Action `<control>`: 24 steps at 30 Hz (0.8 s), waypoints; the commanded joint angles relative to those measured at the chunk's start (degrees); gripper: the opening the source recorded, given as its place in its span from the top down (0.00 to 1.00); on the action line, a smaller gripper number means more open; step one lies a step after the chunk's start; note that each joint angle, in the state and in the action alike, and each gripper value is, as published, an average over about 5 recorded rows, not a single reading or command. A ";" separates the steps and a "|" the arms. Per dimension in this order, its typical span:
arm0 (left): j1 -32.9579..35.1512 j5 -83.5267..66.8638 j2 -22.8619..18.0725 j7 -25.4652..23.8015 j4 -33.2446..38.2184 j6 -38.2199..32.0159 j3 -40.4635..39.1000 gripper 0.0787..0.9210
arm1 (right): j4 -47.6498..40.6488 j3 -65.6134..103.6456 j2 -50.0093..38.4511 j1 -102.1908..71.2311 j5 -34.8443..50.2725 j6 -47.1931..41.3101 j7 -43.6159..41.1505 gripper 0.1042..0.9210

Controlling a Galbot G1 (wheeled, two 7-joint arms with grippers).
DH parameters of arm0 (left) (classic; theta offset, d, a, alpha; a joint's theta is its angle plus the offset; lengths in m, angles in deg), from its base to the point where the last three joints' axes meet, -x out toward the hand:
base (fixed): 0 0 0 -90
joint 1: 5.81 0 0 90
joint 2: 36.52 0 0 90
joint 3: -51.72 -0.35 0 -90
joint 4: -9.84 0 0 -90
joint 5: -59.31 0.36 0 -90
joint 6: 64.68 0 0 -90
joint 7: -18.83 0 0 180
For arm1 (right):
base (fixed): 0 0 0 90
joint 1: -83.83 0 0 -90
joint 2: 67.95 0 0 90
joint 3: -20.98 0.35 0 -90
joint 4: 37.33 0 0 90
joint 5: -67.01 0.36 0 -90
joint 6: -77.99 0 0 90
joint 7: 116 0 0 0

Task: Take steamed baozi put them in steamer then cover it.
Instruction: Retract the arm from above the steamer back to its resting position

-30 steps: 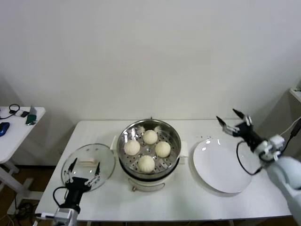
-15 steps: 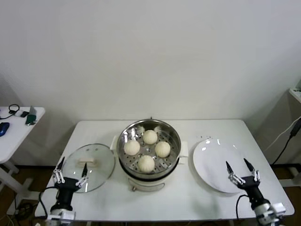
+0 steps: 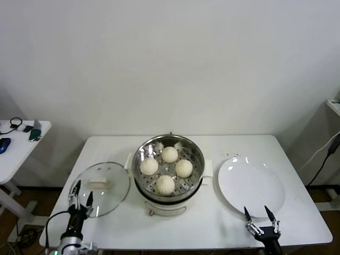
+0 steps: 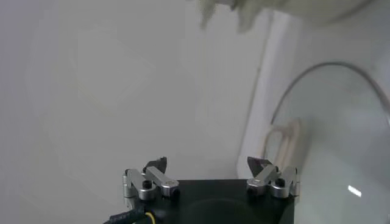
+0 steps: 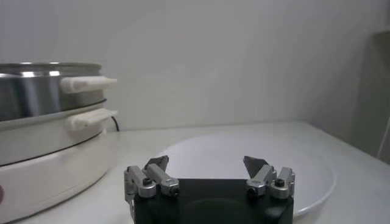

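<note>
No brand, label or writing is showing anywhere; the white tabletop (image 3: 212, 228) is carrying the steamer (image 3: 168, 187) at its centre w/ all four steamed baozi (image 3: 166, 184) sitting on the perforated tray, a bare white plate (image 3: 251, 187) lying to the robot's right of it, and the cover (image 3: 100, 188) lying flat on the robot's left, off the pot. The right hand (image 3: 258, 217) is hovering at the tabletop's near edge just by the plate's rim, fingers spread wide & holding nothing. The left hand (image 3: 81, 193) is hanging over the cover's near edge, also wide open & gripping nothing.
</note>
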 commanded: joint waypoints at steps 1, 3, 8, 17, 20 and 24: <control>-4.47 14.28 -0.05 2.97 -7.88 1.15 -0.20 0.12 | 1.65 -1.75 2.62 -2.79 -2.01 0.86 0.91 0.12; -5.61 15.71 -0.17 3.00 -8.72 1.66 -0.26 0.12 | 2.17 -1.78 2.71 -3.17 -2.10 0.86 0.92 0.12; -9.05 18.45 -0.64 3.15 -10.89 2.75 -0.37 0.12 | 3.03 -1.85 2.97 -4.22 -2.55 1.25 0.96 0.12; -15.01 22.55 -1.12 3.74 -16.45 3.39 -1.08 0.12 | 3.95 -1.55 4.17 -4.95 -3.04 1.80 1.08 0.12; -16.19 24.14 -1.31 3.56 -17.92 3.76 -1.10 0.12 | 4.47 -1.37 4.32 -5.50 -3.09 2.04 1.07 0.12; -17.28 25.11 -1.21 3.29 -20.02 4.18 -0.97 0.12 | 5.19 -1.03 4.47 -6.32 -3.09 2.49 1.03 0.12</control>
